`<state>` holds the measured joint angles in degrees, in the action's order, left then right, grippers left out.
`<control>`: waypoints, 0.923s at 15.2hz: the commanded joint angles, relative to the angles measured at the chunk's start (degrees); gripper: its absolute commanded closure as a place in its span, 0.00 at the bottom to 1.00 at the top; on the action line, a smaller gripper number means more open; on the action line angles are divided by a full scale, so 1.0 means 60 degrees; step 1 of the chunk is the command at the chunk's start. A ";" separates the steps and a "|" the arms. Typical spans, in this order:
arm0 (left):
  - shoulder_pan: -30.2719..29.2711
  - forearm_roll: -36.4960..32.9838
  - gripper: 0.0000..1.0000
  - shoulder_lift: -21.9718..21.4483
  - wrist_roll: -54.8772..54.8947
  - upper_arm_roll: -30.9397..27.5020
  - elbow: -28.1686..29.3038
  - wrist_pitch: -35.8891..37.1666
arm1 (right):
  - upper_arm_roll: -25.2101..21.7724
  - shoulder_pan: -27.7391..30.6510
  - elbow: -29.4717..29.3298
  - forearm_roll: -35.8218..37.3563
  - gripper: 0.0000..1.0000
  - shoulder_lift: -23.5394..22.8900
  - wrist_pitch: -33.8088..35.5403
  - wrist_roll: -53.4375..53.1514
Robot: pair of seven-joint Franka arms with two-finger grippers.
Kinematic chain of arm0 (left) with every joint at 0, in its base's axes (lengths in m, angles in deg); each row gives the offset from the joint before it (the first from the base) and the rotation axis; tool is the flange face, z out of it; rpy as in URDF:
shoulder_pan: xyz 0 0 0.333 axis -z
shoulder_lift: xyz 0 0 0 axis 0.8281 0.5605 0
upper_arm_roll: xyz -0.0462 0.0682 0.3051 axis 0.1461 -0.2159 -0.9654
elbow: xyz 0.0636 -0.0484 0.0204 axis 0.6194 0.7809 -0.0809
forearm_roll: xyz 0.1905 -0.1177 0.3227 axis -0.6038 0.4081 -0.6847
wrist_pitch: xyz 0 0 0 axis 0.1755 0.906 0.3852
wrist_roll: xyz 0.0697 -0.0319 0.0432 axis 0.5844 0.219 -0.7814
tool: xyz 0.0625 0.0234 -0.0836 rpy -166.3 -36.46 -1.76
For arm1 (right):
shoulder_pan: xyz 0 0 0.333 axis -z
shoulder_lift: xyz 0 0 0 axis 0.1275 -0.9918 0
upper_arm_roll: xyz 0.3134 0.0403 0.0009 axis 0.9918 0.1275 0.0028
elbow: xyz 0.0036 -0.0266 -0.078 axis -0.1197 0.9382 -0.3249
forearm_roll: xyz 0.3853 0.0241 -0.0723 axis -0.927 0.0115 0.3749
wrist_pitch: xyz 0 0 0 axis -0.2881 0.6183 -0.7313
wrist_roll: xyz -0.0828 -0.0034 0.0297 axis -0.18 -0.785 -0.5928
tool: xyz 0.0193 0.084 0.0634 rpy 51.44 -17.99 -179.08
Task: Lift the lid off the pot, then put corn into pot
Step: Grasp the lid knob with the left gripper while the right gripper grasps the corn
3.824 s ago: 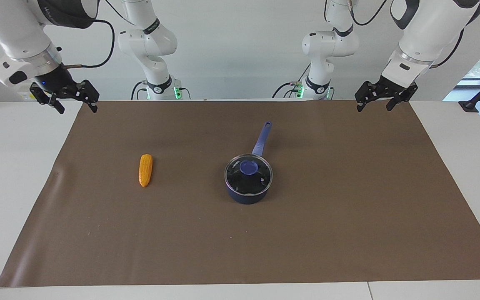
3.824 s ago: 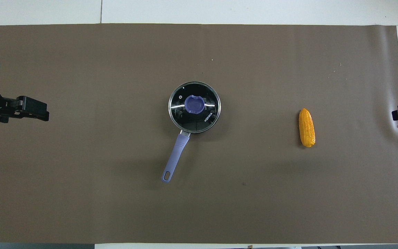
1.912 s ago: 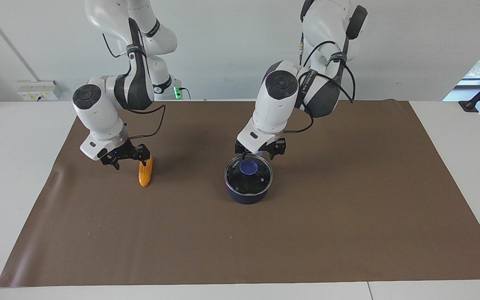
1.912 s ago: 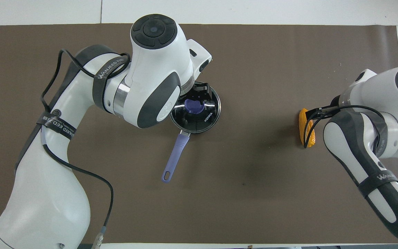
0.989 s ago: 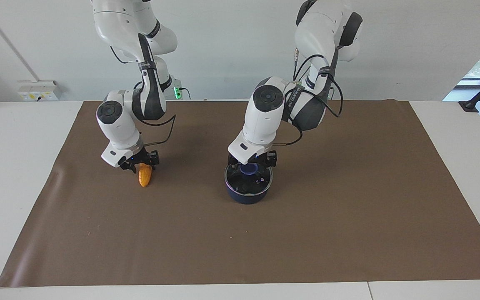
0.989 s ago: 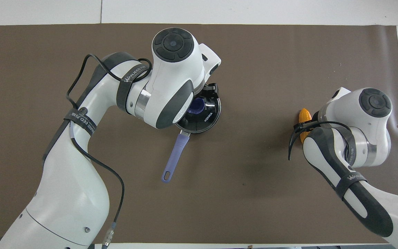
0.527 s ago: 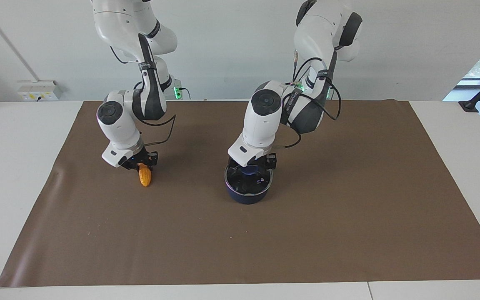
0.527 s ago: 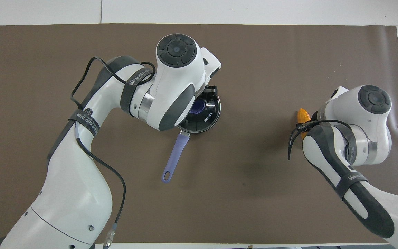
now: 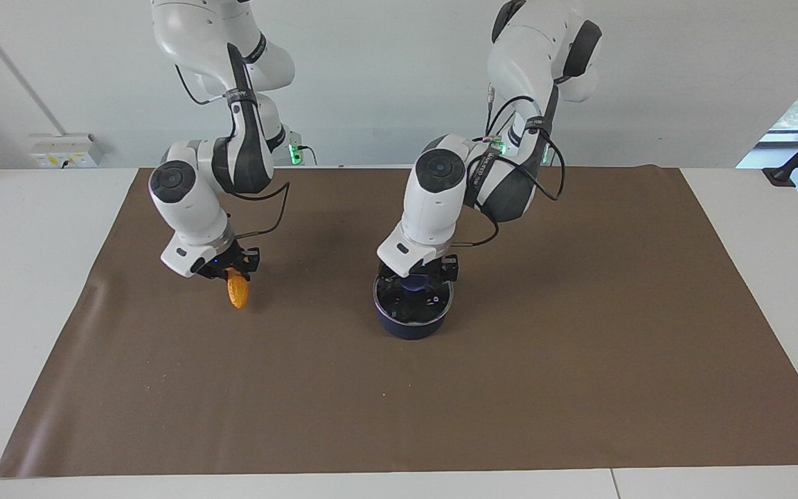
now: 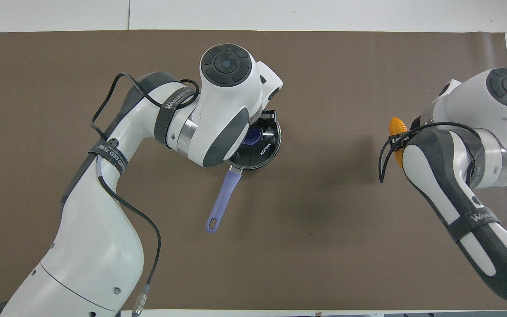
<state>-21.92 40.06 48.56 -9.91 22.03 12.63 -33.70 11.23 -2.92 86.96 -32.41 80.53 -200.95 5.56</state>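
Note:
The dark blue pot (image 9: 409, 330) stands mid-table with the glass lid (image 9: 421, 309) on it. Its light blue handle (image 10: 222, 198) points toward the robots and is hidden in the facing view. My left gripper (image 9: 414, 281) is down on the lid and starting to close around its blue knob (image 10: 253, 135). My right gripper (image 9: 234, 272) is shut on the middle of the yellow-orange corn (image 9: 237, 294). It holds the cob tilted, just above the mat, toward the right arm's end of the table. In the overhead view the corn (image 10: 397, 127) shows on both sides of the right gripper.
A brown mat (image 9: 579, 346) covers most of the white table (image 9: 18, 277). A wall socket (image 9: 63, 151) sits at the table's edge at the robots' end.
Both arms came in from rest. The left gripper came down onto the lid's knob. The right gripper closed on the corn and, in the last half second, raised it off the mat.

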 commanded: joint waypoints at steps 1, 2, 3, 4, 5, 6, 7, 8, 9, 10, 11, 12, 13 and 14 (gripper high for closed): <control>0.0092 -0.0121 0.13 -0.0170 0.0016 -0.0104 0.0193 0.0047 | 0.0042 -0.0225 -0.0731 -0.0152 1.00 -0.0104 0.0751 -0.0152; 0.0092 -0.0121 0.14 -0.0170 0.0016 -0.0104 0.0193 0.0047 | 0.0042 -0.0298 -0.1023 -0.0152 1.00 -0.0090 0.1029 -0.0225; 0.0092 -0.0106 0.14 -0.0170 0.0016 -0.0104 0.0193 0.0047 | 0.0042 -0.0299 -0.1287 -0.0341 1.00 -0.0104 0.1351 -0.0327; 0.0092 -0.0106 0.15 -0.0170 0.0016 -0.0104 0.0193 0.0061 | 0.0028 -0.0299 -0.1449 -0.0734 1.00 -0.0090 0.1557 -0.0444; 0.0092 -0.0106 0.18 -0.0170 0.0016 -0.0104 0.0193 0.0062 | 0.0028 -0.0285 -0.1581 -0.1043 1.00 -0.0090 0.1646 -0.0474; 0.0092 -0.0106 0.21 -0.0170 0.0002 -0.0118 0.0193 0.0062 | 0.0028 -0.0284 -0.1655 -0.1104 1.00 -0.0090 0.1705 -0.0489; 0.0106 -0.0121 0.23 -0.0170 0.0002 -0.0119 0.0193 0.0062 | 0.0028 -0.0313 -0.1670 -0.1090 1.00 -0.0090 0.1735 -0.0504; 0.0107 -0.0121 0.23 -0.0170 0.0002 -0.0119 0.0207 0.0091 | 0.0028 -0.0314 -0.1671 -0.1090 1.00 -0.0090 0.1720 -0.0504; 0.0107 -0.0135 0.24 -0.0184 0.0002 -0.0119 0.0208 0.0120 | 0.0028 -0.0270 -0.1685 -0.1090 1.00 -0.0090 0.1691 -0.0504; 0.0107 -0.0136 0.26 -0.0185 0.0002 -0.0119 0.0193 0.0135 | 0.0028 -0.0212 -0.1700 -0.1090 1.00 -0.0090 0.1676 -0.0504; 0.0121 -0.0136 0.27 -0.0185 0.0002 -0.0119 0.0193 0.0135 | 0.0028 -0.0211 -0.1714 -0.1075 1.00 -0.0090 0.1691 -0.0489; 0.0121 -0.0136 0.27 -0.0185 0.0002 -0.0119 0.0193 0.0135 | 0.0028 -0.0255 -0.1715 -0.1032 1.00 -0.0104 0.1705 -0.0504; 0.0150 -0.0136 0.30 -0.0185 0.0002 -0.0119 0.0193 0.0193 | 0.0028 -0.0313 -0.1686 -0.0959 1.00 -0.0104 0.1691 -0.0518; 0.0180 -0.0150 0.31 -0.0185 -0.0013 -0.0133 0.0193 0.0208 | 0.0028 -0.0299 -0.1700 -0.0943 1.00 -0.0104 0.1720 -0.0519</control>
<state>-21.78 40.06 48.53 -9.90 22.06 12.65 -33.56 11.15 -4.92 77.79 -37.70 80.41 -191.70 3.13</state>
